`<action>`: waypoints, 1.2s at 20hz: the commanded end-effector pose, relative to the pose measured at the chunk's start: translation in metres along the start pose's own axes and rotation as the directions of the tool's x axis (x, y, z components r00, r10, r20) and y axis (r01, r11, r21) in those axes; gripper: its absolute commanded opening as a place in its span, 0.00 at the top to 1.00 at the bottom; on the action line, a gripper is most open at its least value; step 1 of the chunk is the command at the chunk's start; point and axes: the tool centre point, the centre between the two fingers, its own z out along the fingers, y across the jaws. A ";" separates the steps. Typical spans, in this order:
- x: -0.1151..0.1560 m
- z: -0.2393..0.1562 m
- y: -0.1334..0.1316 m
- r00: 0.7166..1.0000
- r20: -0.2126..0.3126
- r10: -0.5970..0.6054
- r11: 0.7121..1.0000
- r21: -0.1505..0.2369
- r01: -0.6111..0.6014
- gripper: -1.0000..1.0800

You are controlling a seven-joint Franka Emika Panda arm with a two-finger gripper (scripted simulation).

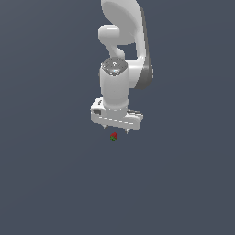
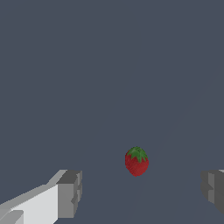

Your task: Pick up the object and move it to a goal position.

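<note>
The object is a tiny red strawberry-like thing with a green top [image 1: 114,136], lying on the flat grey floor. It also shows in the wrist view [image 2: 136,161]. My white gripper [image 1: 116,129] hangs above and just behind it, pointing down. Its jaws stand wide apart and hold nothing. In the wrist view the object lies between the lines of the two grey fingertips [image 2: 70,194], nearer the middle and a little beyond them. The gripper [image 2: 142,192] is apart from the object and does not touch it.
The white arm [image 1: 124,41] rises behind the gripper at the top of the exterior view. Plain dark grey floor [image 1: 55,183] surrounds the object on all sides.
</note>
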 end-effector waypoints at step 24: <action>-0.037 0.083 0.022 0.797 0.031 0.604 0.797 -0.042 -0.602 0.04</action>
